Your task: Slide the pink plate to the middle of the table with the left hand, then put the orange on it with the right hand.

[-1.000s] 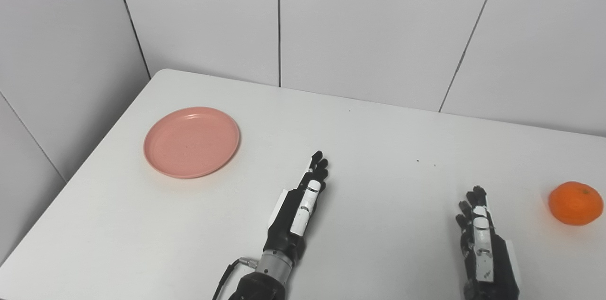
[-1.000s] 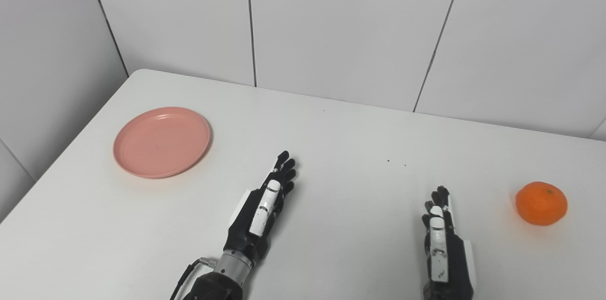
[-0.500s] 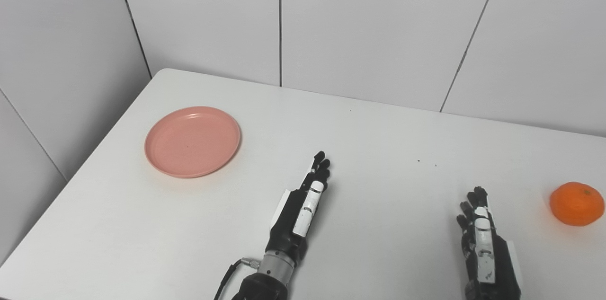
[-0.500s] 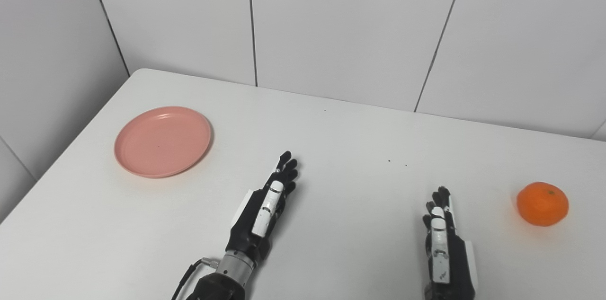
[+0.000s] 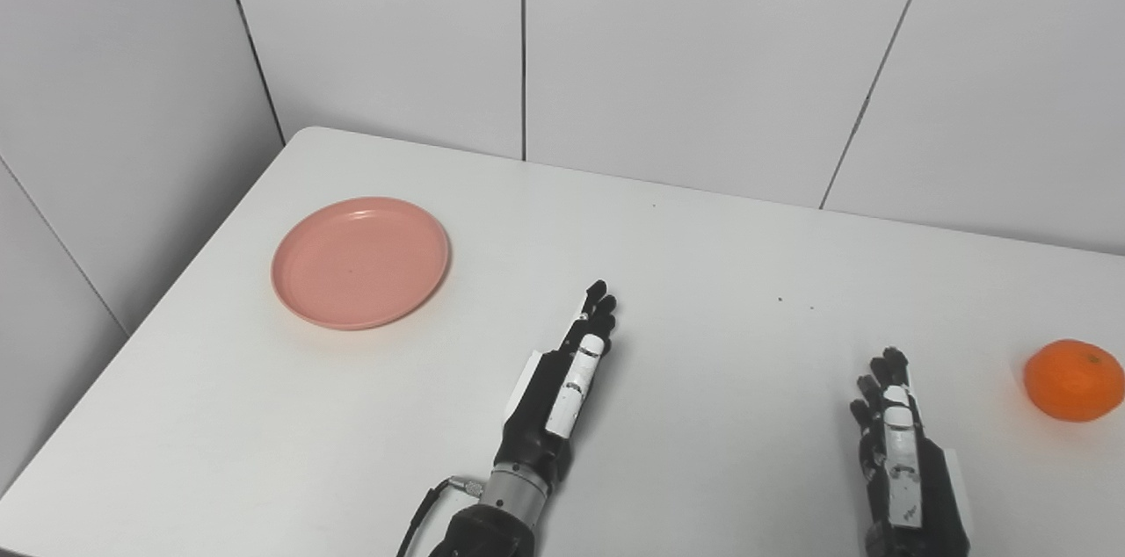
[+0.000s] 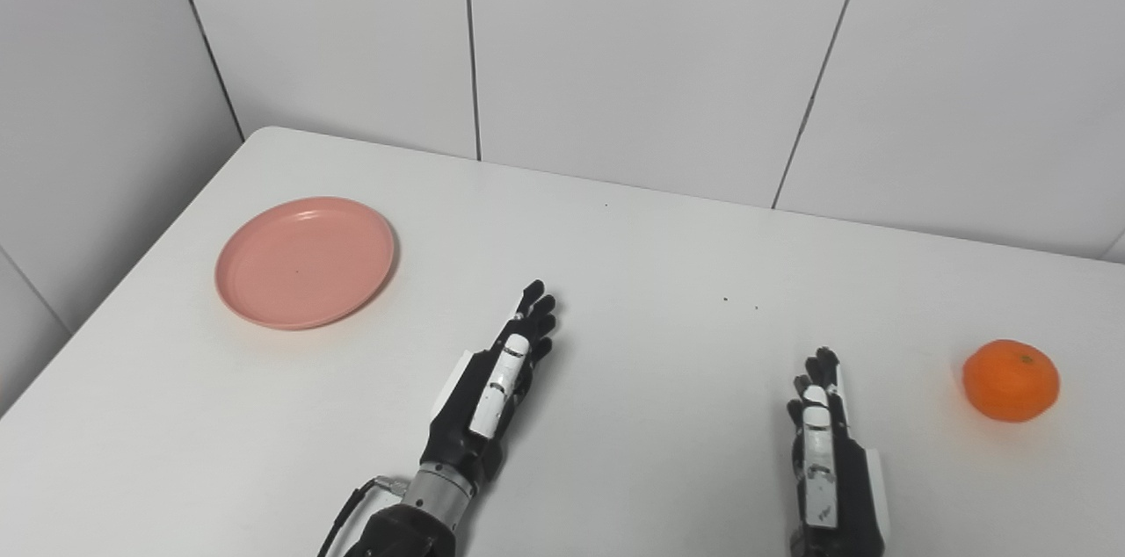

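Pink plate at the far left of the white table, empty. Near the middle, left hand empty, fingers straight and close together, well apart from the plate. Farther right, right hand likewise extended, grasping nothing. Orange near the right edge, untouched.

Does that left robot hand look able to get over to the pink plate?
Probably yes. The left robot hand is open, and only bare table lies between it and the pink plate.
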Controlling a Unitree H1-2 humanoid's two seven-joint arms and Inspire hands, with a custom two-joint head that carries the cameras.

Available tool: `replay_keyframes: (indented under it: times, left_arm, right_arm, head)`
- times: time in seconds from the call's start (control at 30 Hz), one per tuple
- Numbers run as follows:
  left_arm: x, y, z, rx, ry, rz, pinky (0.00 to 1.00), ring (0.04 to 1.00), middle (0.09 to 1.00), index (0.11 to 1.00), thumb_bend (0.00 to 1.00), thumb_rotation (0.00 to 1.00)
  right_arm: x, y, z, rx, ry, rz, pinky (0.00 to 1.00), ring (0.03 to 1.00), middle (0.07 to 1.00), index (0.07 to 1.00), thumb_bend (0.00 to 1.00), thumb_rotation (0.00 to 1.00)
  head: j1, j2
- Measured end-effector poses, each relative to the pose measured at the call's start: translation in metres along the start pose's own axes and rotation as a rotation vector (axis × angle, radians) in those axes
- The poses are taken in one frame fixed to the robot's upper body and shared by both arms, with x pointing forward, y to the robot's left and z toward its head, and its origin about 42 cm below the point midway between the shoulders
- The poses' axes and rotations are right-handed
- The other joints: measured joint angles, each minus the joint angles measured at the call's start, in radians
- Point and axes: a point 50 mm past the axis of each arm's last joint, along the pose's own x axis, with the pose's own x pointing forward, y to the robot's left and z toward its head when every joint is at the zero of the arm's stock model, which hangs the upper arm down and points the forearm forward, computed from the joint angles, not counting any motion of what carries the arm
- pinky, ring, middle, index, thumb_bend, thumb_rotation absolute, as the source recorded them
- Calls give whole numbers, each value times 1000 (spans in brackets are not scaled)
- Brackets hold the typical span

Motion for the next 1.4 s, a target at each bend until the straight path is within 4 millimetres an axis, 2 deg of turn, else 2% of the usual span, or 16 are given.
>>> replay_keyframes:
  times: [0.4, 0.87, 1.13, 1.4]
  left_arm:
    - [8, 1, 28, 19, -62, -31, 1000, 994, 1000, 988, 410, 1000]
    - [17, 21, 64, 51, -128, -27, 988, 974, 982, 962, 418, 1000]
    - [28, 47, 94, 54, -167, 18, 994, 964, 966, 953, 397, 1000]
    - [37, 74, 120, 102, -224, 55, 958, 939, 955, 943, 402, 1000]
  right_arm:
    - [1, -1, -4, 1, -11, -3, 1000, 994, 1000, 1000, 182, 1000]
    - [1, -3, -4, 7, -13, -2, 1000, 999, 1000, 1000, 172, 1000]
    - [1, -3, -4, 8, -13, -2, 1000, 1000, 1000, 1000, 168, 1000]
    - [1, -3, -4, 18, -13, -3, 1000, 1000, 1000, 1000, 148, 1000]
  head:
    - [12, -11]
    - [31, -23]
    - [34, -28]
    - [40, -29]
